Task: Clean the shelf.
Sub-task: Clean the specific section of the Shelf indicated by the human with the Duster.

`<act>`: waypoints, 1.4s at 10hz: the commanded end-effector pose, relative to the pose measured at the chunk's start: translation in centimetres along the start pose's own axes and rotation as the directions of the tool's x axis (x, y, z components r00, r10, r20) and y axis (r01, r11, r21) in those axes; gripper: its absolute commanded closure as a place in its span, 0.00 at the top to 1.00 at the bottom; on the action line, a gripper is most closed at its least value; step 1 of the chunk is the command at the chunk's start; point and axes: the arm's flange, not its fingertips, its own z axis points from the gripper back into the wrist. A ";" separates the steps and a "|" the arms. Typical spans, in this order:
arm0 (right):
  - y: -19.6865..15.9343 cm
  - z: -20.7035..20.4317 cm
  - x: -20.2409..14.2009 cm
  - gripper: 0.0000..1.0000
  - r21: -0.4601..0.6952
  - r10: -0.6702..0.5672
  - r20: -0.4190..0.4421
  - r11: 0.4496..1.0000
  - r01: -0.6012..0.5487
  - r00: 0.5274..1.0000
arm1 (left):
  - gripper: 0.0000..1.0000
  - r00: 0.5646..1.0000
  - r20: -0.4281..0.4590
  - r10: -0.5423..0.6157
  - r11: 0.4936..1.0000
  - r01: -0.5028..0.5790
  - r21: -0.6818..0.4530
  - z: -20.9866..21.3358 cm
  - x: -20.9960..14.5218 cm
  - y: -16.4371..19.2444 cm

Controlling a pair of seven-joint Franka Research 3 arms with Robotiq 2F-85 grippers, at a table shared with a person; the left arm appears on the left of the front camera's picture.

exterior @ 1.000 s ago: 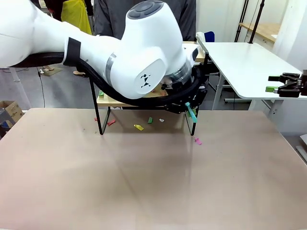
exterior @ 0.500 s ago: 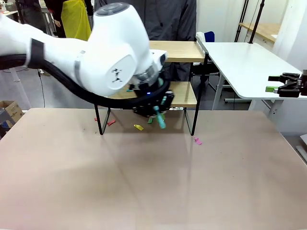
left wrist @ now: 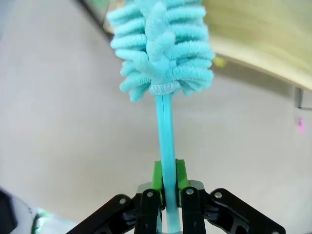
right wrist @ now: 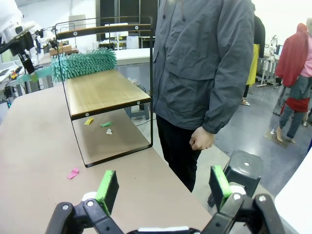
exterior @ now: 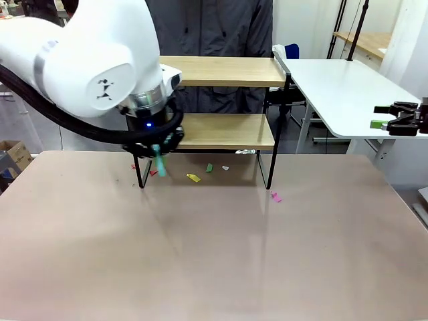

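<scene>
Left gripper is clamping the teal duster by its handle, fluffy head sitting over the lower board of the shelf, at its left end. The shelf is standing at the far side of the table, with paper scraps lying under it. Right gripper is hanging wide open.

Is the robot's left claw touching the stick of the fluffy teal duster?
Touching. In the left wrist view the left gripper is shut, its green pads pressing both sides of the thin stick of the fluffy teal duster.
</scene>
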 end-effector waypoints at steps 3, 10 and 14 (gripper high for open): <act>0.1 -0.1 0.2 1.00 0.002 0.004 -0.004 1.000 -0.004 1.000 | 0.13 0.994 0.108 -0.029 0.990 0.014 0.138 2.8 -2.1 -0.4; 0.1 -0.1 0.2 1.00 0.002 0.004 -0.004 1.000 -0.004 1.000 | 0.13 0.959 0.135 -0.249 0.957 0.265 -0.119 6.1 -4.2 -0.3; 0.1 -0.1 0.2 1.00 0.002 0.004 -0.004 1.000 -0.004 1.000 | 0.13 0.817 0.106 -0.567 0.783 0.574 -0.239 8.0 -5.4 4.2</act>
